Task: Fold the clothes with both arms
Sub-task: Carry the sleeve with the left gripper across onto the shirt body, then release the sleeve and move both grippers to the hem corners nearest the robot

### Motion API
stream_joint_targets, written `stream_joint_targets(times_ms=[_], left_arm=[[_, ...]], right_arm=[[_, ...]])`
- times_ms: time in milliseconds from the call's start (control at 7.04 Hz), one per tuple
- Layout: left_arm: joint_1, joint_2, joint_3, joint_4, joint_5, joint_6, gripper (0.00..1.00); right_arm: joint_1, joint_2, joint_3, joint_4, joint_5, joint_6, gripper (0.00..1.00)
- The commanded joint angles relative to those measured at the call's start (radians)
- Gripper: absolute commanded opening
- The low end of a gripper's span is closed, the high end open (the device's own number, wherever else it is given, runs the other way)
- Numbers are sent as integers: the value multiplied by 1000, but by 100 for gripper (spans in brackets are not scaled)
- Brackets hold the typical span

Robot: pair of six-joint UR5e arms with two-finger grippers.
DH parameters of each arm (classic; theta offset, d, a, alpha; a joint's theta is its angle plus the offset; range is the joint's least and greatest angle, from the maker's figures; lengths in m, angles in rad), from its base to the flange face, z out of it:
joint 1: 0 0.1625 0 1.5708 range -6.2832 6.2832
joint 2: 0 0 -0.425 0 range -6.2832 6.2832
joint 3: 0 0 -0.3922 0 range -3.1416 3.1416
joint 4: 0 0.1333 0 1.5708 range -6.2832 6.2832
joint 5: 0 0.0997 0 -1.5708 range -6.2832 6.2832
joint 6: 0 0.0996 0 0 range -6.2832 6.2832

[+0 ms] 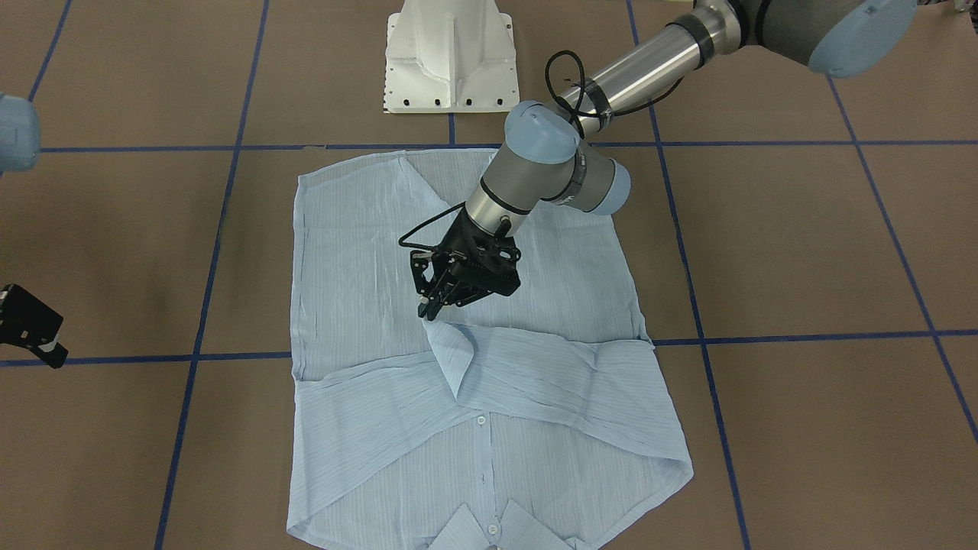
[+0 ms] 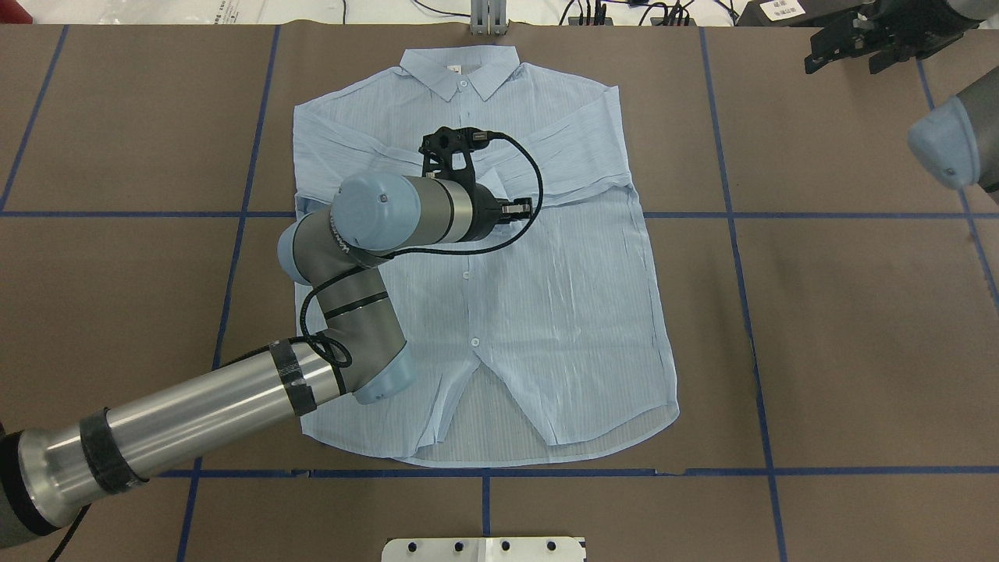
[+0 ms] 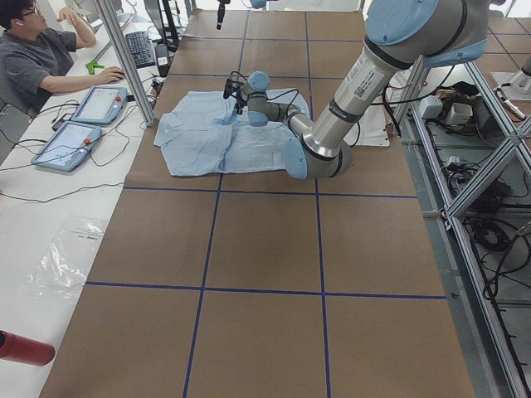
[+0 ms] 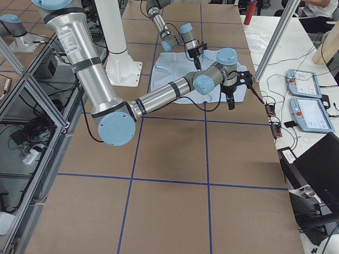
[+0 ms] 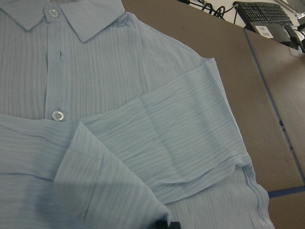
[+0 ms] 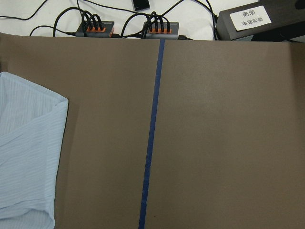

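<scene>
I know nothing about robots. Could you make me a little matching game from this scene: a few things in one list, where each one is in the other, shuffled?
Things:
1. collar
2. left arm
3. right arm
4. white base

Places:
A. jaws over bare table, off to the side of the shirt
B. at the shirt's edge farthest from the robot
C. beyond the shirt's hem, on the robot's side
D. jaws low over the folded sleeves

Pairs: 1-B, 2-D, 3-A, 4-C.

Shirt (image 5: 119, 62) lies on table (image 5: 228, 47), both sleeves (image 5: 167, 143) seemingly folded across its front.
</scene>
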Motion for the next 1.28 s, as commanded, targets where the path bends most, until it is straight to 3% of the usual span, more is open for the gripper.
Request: stream_joint_targets(times_ms=[0,284,569,853,995,1137], left_arm=[[21,-18,11,28,23,34,100],[16,26,-116,232,10,200,100],[13,156,-355,434,-32,208,100],[15,355,-608,481,-36,191,100],[25,483,-705,481,-28,179,100],[74,567,-757,480,-16,109,100]], right_arm=[[-1,0,3,0,-1,2,100],[-45,3,49,2,-26,111,100],[-227,-44,196,-1,-228,365,100],[-426,-189,404,-3,-333,558,100],[-543,-275,501,-3,-426,648,100],[-669,-314,529,-3,-539,726,100]])
